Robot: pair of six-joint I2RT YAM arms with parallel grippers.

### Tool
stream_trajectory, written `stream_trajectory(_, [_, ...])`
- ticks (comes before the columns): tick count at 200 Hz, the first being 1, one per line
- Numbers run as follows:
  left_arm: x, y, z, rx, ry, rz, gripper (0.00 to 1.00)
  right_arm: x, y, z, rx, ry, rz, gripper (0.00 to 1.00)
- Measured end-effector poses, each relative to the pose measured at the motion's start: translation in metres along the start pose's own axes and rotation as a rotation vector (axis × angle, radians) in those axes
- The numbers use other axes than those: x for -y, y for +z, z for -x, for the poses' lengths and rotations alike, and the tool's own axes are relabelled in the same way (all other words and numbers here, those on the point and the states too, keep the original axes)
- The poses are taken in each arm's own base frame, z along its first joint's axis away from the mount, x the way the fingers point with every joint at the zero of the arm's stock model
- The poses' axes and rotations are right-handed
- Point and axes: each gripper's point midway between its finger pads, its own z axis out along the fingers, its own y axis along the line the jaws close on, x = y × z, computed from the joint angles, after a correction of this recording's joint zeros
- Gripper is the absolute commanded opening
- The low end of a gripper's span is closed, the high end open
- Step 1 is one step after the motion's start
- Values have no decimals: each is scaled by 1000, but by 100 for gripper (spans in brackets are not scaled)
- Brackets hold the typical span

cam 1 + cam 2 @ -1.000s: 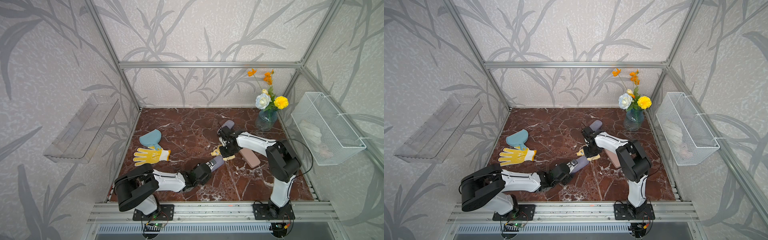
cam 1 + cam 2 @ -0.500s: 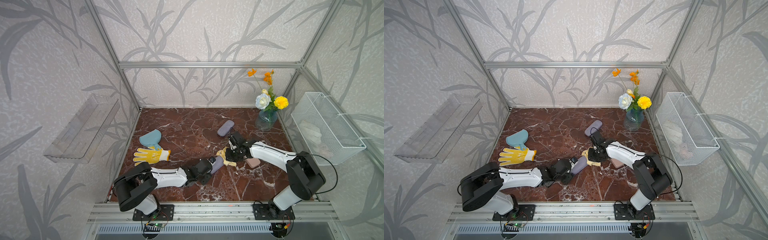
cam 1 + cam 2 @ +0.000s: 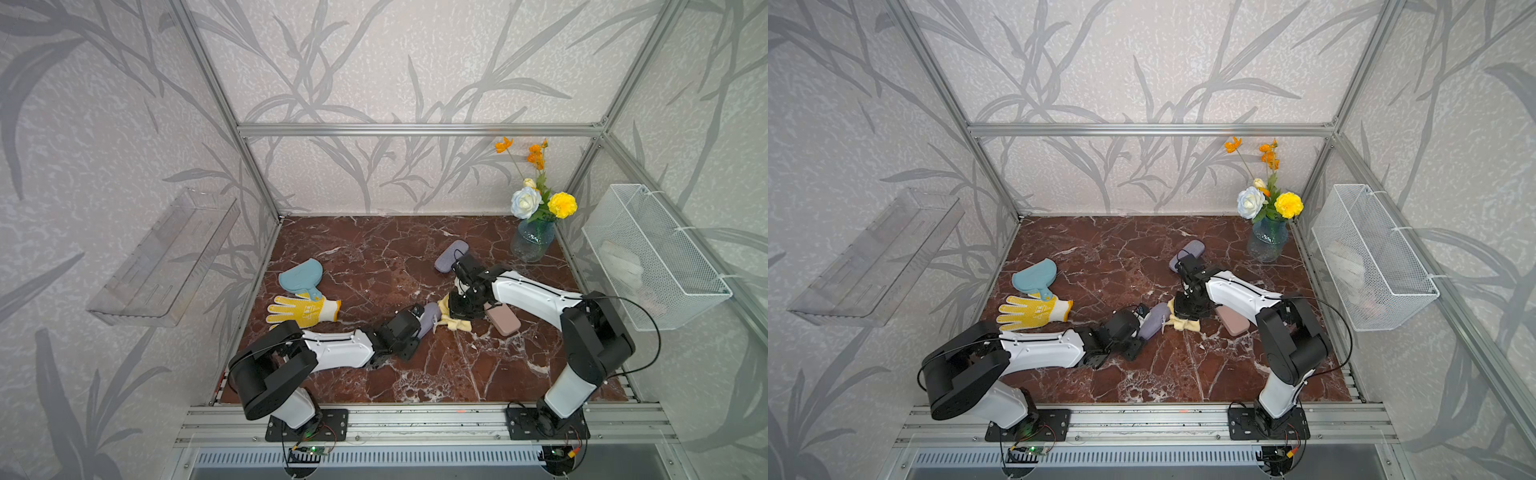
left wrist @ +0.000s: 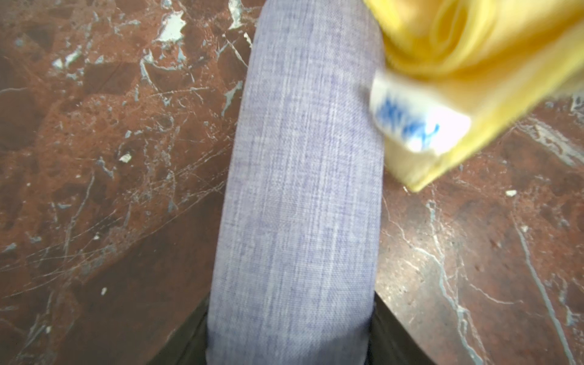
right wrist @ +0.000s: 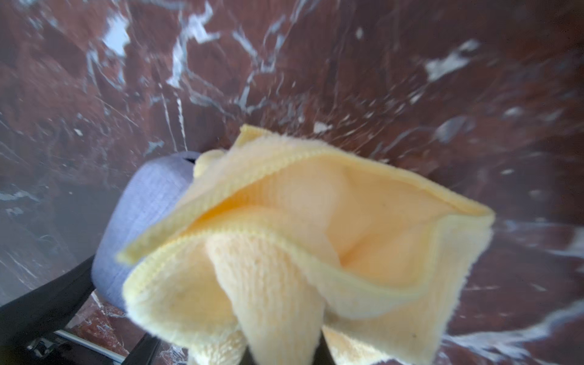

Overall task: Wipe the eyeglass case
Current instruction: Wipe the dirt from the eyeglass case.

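In both top views a lavender-grey fabric eyeglass case (image 3: 428, 321) (image 3: 1153, 321) lies low over the marble floor, and my left gripper (image 3: 417, 329) is shut on its near end. The left wrist view shows the case (image 4: 300, 189) running straight out from between the dark jaws of my left gripper (image 4: 290, 331). My right gripper (image 3: 459, 311) is shut on a crumpled yellow cloth (image 3: 451, 323) (image 3: 1183, 323). The cloth (image 5: 316, 237) presses against the far end of the case (image 5: 142, 215) and hides the right fingers. Its white label (image 4: 417, 123) shows in the left wrist view.
A pink case (image 3: 503, 319) lies just right of the cloth, and another lavender case (image 3: 451, 255) sits behind the right wrist. A yellow glove (image 3: 301, 309) and a blue mitt (image 3: 300, 274) lie at the left, a flower vase (image 3: 532, 241) at the back right, and a wire basket (image 3: 652, 257) hangs on the right wall.
My right gripper has carried the cloth a little to the right at the case's far end, and its elbow has swung right and partly back. The left gripper keeps its hold on the case.
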Motion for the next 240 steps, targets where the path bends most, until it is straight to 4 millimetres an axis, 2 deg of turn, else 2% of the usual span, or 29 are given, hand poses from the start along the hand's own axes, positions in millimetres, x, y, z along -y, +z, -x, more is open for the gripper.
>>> stream_trajectory(17, [2,0,1,-9,-2,-15,6,-10,9,-14,-24,5,20,0])
stream_trajectory(60, [2,2,3,-23,-10,-28,6,-57,17,-41,-76,22,157,0])
stream_trajectory(90, [0,0,3,-37,-22,-45,6,-68,20,-51,-124,78,215,0])
stream_trajectory(130, [-2,-7,1,-51,-42,-69,5,-64,24,-40,-163,148,253,0])
stream_trajectory(171, [1,-7,2,-51,-60,-89,4,-32,15,6,-99,243,230,0])
stream_trajectory(191, [1,-6,1,-54,-65,-90,4,-26,12,15,-67,238,213,0])
stream_trajectory(216, [2,-5,0,-66,-65,-96,4,-32,13,-1,-67,183,197,0])
stream_trajectory(240, [7,-6,1,-69,-63,-124,4,-48,17,-41,-137,109,208,0])
